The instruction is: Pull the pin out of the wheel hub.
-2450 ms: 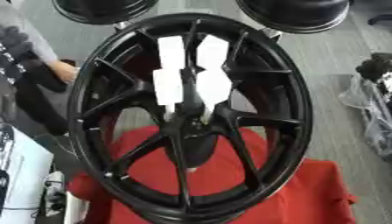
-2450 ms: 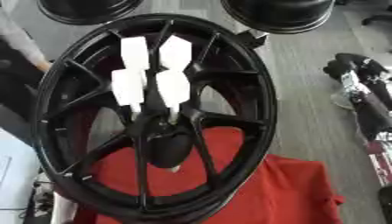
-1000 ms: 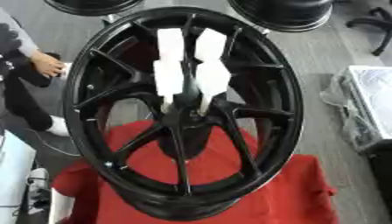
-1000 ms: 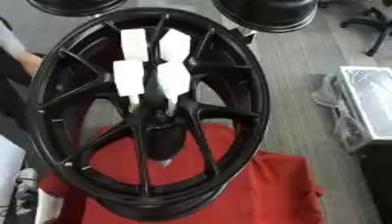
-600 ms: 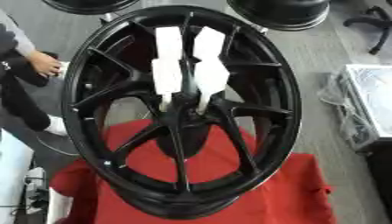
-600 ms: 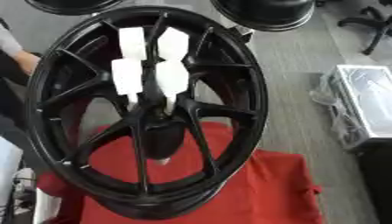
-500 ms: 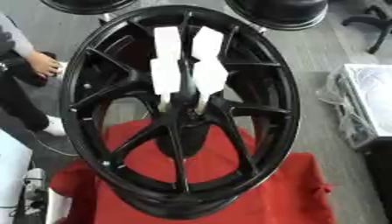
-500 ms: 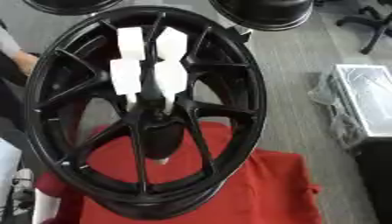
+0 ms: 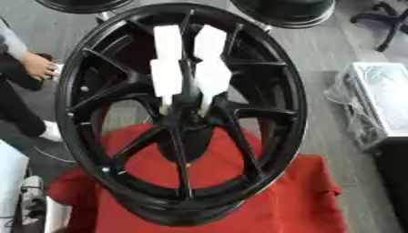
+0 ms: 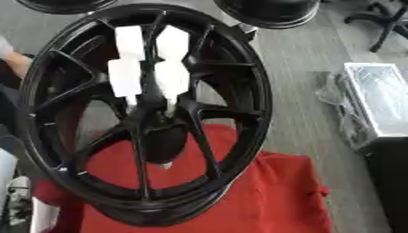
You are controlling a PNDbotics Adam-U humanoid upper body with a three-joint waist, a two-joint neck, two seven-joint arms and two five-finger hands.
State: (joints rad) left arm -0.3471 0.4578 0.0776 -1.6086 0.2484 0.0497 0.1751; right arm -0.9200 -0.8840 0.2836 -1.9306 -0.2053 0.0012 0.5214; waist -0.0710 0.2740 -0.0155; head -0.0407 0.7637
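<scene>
Red cloth (image 9: 287,200), office chair (image 9: 390,22)

Pin in wheel hub (image 9: 185,119) indiscernible

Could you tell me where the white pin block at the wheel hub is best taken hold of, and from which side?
Probably by the white pins standing up from the hub of the black wheel. They rise clear of the spokes, so coming from above and curling round their exposed upper ends looks easiest. Neither robot hand is in view, so I cannot say which is nearer.
</scene>
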